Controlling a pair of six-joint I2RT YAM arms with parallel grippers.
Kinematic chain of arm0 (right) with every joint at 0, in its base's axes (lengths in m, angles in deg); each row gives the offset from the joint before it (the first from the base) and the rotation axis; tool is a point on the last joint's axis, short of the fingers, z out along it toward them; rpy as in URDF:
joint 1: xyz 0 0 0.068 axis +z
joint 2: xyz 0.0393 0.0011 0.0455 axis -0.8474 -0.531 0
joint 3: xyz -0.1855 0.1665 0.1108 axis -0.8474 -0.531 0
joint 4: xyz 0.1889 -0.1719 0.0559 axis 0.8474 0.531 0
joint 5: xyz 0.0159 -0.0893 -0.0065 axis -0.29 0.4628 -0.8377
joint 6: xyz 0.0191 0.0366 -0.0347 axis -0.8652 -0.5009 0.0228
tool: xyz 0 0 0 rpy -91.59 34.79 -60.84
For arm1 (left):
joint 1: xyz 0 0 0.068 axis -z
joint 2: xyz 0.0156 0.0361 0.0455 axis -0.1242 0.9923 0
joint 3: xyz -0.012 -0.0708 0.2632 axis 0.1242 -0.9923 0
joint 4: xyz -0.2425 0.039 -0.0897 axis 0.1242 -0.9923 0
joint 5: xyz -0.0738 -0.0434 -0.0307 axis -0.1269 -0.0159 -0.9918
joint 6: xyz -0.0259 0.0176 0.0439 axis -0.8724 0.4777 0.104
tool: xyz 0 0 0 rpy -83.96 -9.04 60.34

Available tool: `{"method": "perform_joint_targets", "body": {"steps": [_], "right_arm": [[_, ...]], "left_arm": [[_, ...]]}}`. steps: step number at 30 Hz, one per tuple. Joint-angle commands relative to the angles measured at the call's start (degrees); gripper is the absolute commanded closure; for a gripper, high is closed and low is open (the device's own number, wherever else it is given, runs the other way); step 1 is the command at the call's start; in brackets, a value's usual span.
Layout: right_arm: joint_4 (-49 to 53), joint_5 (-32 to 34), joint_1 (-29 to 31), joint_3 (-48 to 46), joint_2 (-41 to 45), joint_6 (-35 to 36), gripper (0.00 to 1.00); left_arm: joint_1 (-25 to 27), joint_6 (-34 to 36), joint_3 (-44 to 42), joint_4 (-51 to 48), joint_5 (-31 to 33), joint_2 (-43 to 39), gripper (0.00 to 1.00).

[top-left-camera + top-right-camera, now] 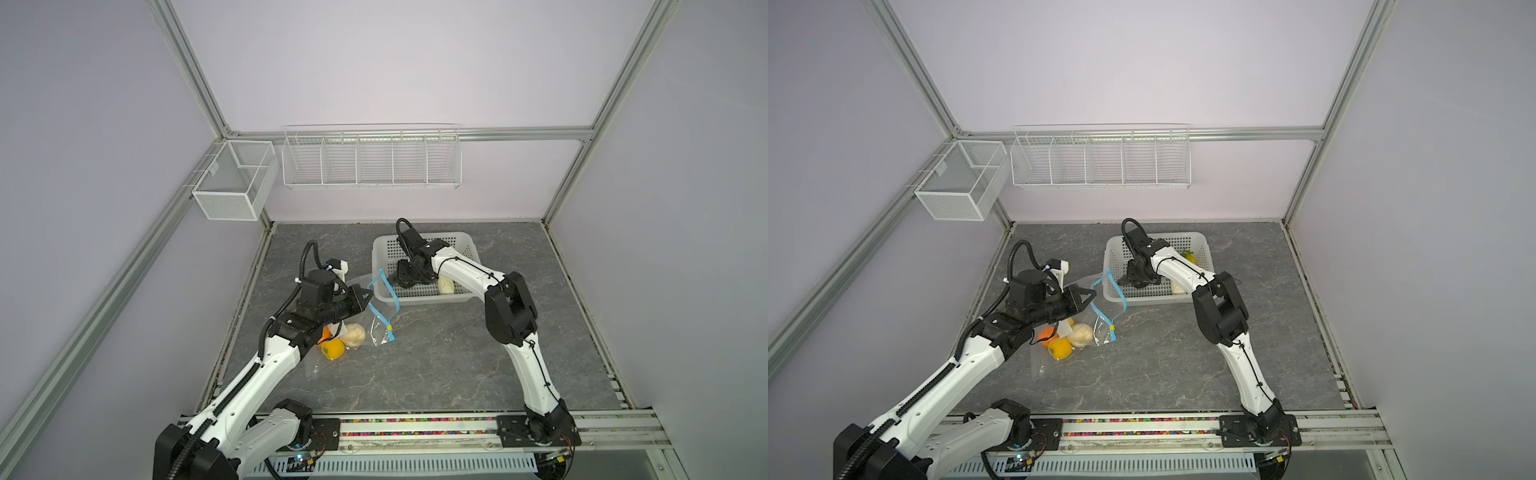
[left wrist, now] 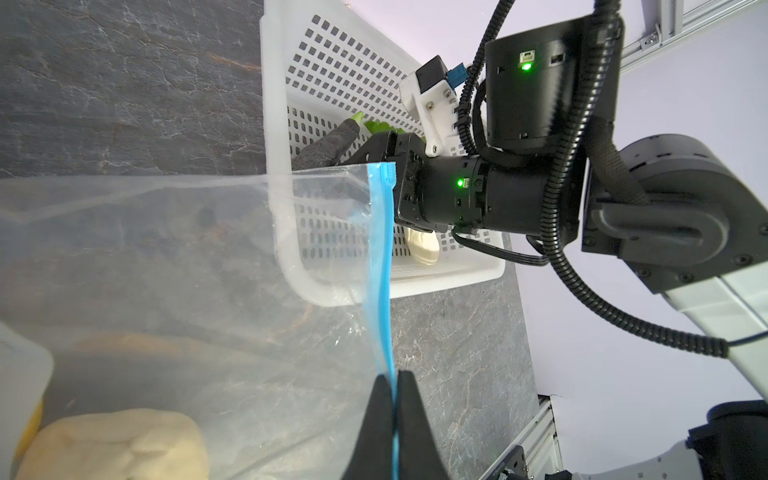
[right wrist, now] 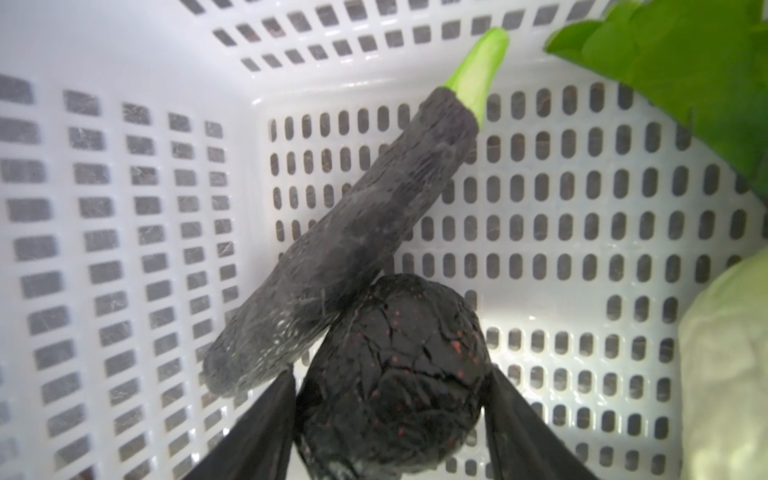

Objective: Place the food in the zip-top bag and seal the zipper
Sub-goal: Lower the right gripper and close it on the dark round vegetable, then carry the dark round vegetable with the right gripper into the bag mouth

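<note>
The grey stone-look tabletop (image 1: 436, 357) carries a white perforated basket (image 1: 428, 298) towards the back. The clear zip-top bag (image 1: 378, 328) is just beside the basket's near left corner. The bag's lower part lies on the tabletop and its mouth is lifted and gapes open.

Inside the bag, in both top views, sit a beige knobbly piece (image 1: 354, 333), a yellow fruit (image 1: 332, 348) and an orange one (image 1: 325, 332).

In the basket lie a pale cabbage-like piece (image 3: 731, 374), green leaves (image 3: 685, 83) and a long dark vegetable (image 3: 353, 245) with a green stem. That vegetable leans on a dark round fruit (image 3: 399, 415).

The right pincer (image 3: 390, 372) reaches down into the basket with a finger on each side of the round fruit. Whether the fingers already press on it is hard to tell.

The left pincer (image 2: 394, 378) is pinched tight on the light-blue zipper (image 2: 384, 257) and holds that edge up. The yellow slider (image 1: 390, 328) sits at the strip's lower end.
</note>
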Motion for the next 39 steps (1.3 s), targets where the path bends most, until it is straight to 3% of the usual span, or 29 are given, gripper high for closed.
{"method": "perform_joint_targets", "body": {"steps": [1, 15, 39], "right_arm": [[-1.0, -0.4, -0.6, -1.4, 1.4, -1.2, 0.37], [-3.8, -1.5, -2.4, -4.8, 4.5, -1.5, 0.41], [-9.7, -1.8, -5.8, -9.5, 11.1, 4.3, 0.40]], "left_arm": [[-0.3, 0.6, -0.2, 1.0, 0.1, -0.5, 1.00], [-0.3, 0.1, 0.0, 1.5, -0.6, 0.5, 1.00], [-0.3, -0.7, -0.1, 2.1, -1.3, 0.6, 1.00]]}}
